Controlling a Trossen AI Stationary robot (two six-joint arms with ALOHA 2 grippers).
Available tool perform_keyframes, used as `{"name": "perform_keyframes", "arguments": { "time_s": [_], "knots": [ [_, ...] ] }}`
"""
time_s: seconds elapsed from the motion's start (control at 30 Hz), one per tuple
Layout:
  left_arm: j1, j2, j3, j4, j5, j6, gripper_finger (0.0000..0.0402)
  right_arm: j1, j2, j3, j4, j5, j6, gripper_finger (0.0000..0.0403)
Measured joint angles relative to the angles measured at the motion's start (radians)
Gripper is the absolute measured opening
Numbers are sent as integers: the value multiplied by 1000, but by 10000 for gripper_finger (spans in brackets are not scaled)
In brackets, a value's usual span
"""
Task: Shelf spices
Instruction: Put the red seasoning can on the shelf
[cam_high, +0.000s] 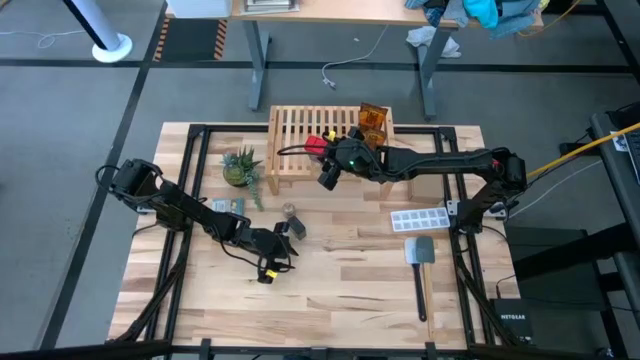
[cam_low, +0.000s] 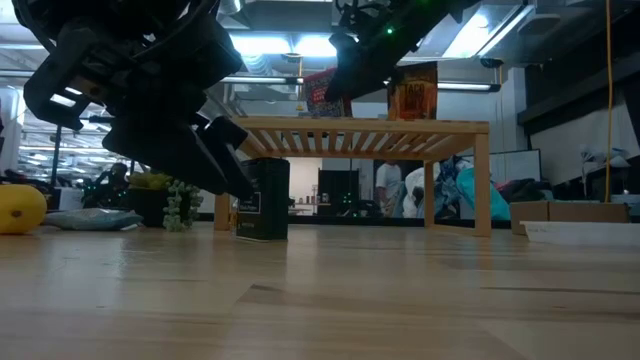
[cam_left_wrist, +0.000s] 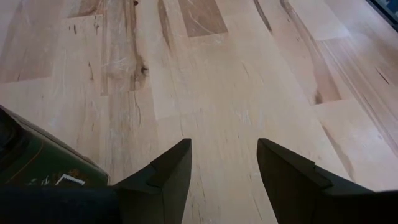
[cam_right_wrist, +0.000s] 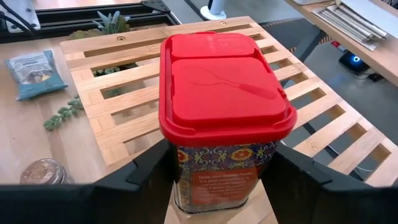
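Note:
The light-wood shelf (cam_high: 325, 140) stands at the far middle of the table. An orange packet (cam_high: 373, 118) stands upright on its slatted top. My right gripper (cam_high: 325, 150) is over the shelf, shut on the red tin (cam_right_wrist: 224, 106). My left gripper (cam_high: 280, 248) is open and empty, low over the table's near left. The dark grey box (cam_high: 296, 228) stands upright on the table just beside it and shows next to one finger in the left wrist view (cam_left_wrist: 37, 168). The tiny clear jar (cam_high: 289, 211) and another packet (cam_high: 230, 206) lie on the table in front of the shelf. My right gripper pinches the red tin between its two fingers, on the two opposite sides of its patterned body (cam_right_wrist: 186, 168), below the red lid. The fingers slant down from the table's right side. The tin is about upright over a shelf slat (cam_right_wrist: 217, 214); I cannot tell whether its base rests on it.
A small green potted plant (cam_high: 241, 167) stands at the shelf's left end. A white ice-cube tray (cam_high: 423, 217) and a spatula (cam_high: 420, 262) lie at the right. A yellow round toy (cam_low: 20, 208) shows at the left in the low view.

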Motion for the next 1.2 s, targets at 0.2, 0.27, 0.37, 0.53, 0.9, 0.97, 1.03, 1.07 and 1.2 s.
{"name": "perform_keyframes", "arguments": {
  "time_s": [0.2,0.27,0.37,0.53,0.9,0.97,1.03,1.07,1.2],
  "knots": [
    [0,0,0,0,0,0,175,0,0,0,0,0,0,221],
    [0,0,0,0,0,0,175,0,0,0,0,0,0,221],
    [0,0,0,0,0,0,175,0,0,0,0,0,0,221],
    [0,0,0,0,0,0,175,0,0,0,0,0,1,221],
    [0,0,0,0,0,0,175,0,0,0,-2,-87,2,221],
    [0,0,0,0,0,0,175,0,0,0,-8,-88,2,221],
    [0,0,0,0,0,0,175,0,0,0,-18,-90,2,221],
    [0,0,0,0,0,0,175,0,0,0,-22,-90,2,221],
    [0,0,0,0,0,0,175,0,5,0,-23,-90,2,221]
  ]
}}
